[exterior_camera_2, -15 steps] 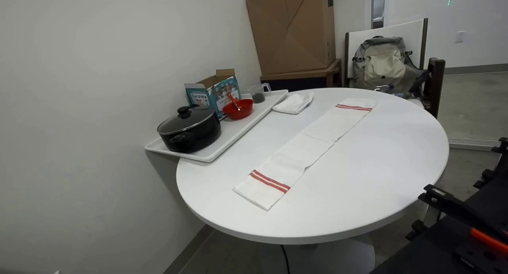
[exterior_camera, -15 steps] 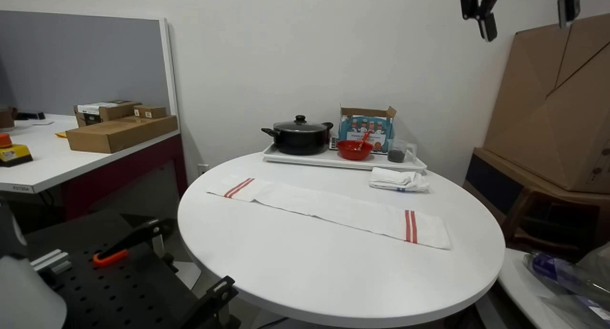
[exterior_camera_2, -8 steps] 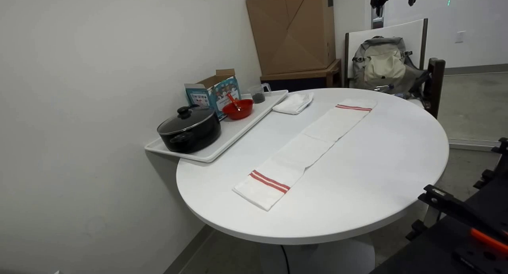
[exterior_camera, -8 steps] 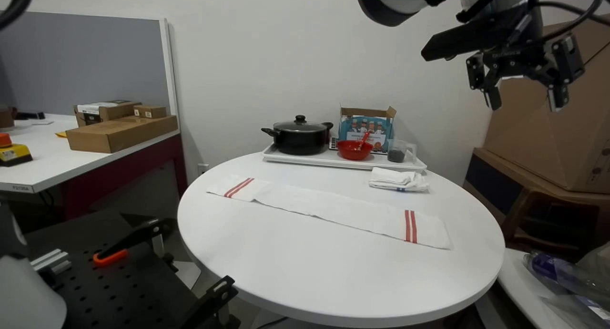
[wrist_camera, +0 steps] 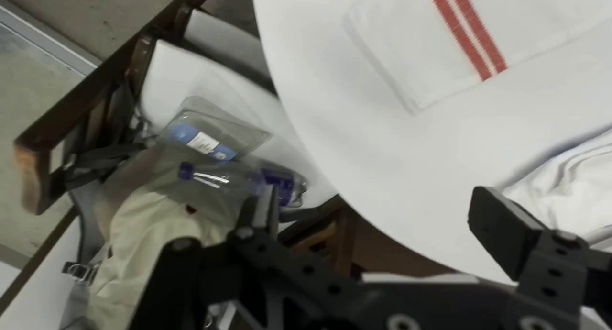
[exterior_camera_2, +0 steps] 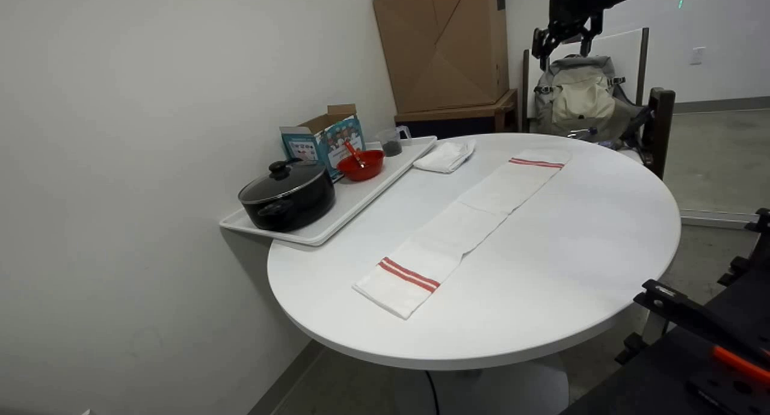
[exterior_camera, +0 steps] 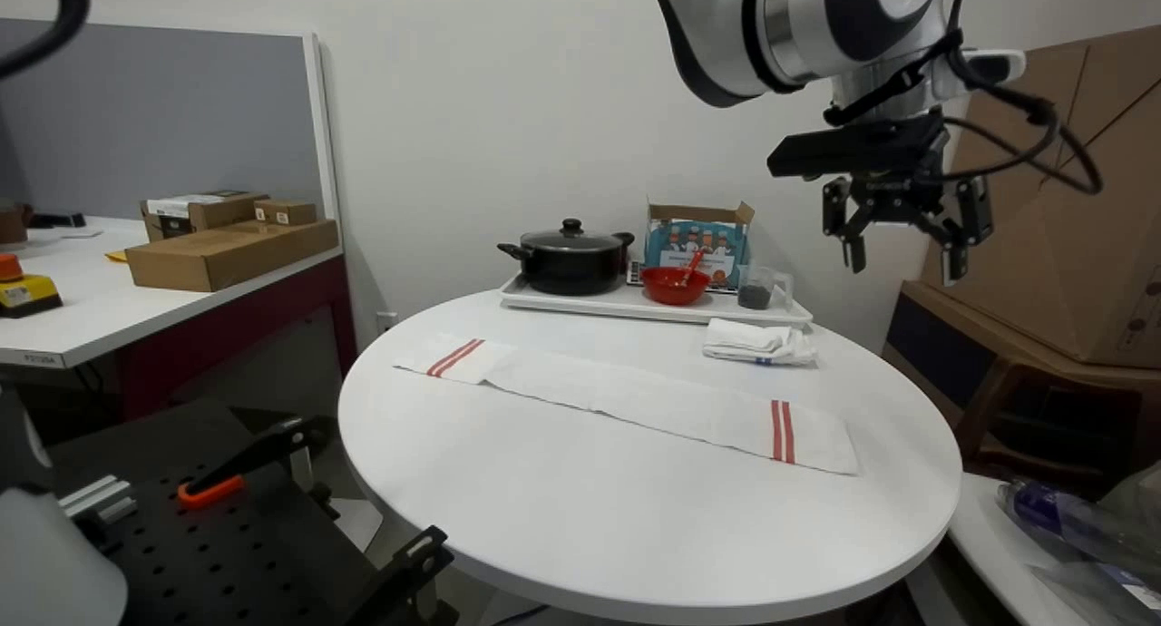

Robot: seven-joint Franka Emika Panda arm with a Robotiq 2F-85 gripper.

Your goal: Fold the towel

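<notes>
Towel flat on table, folded cloth near, pot on tray, tool with jaws apart

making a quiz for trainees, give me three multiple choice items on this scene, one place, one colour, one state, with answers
1. Where is the black pot?
A. On the tray
B. On the floor
C. On the chair

2. What colour are the stripes on the long towel?
A. Green
B. Red
C. Black

3. How is the tool?
A. Shut
B. Gripping the towel
C. Open

1 A: both exterior views show it there.
2 B: red pairs cross near both ends.
3 C: fingers apart in the wrist view.
</notes>
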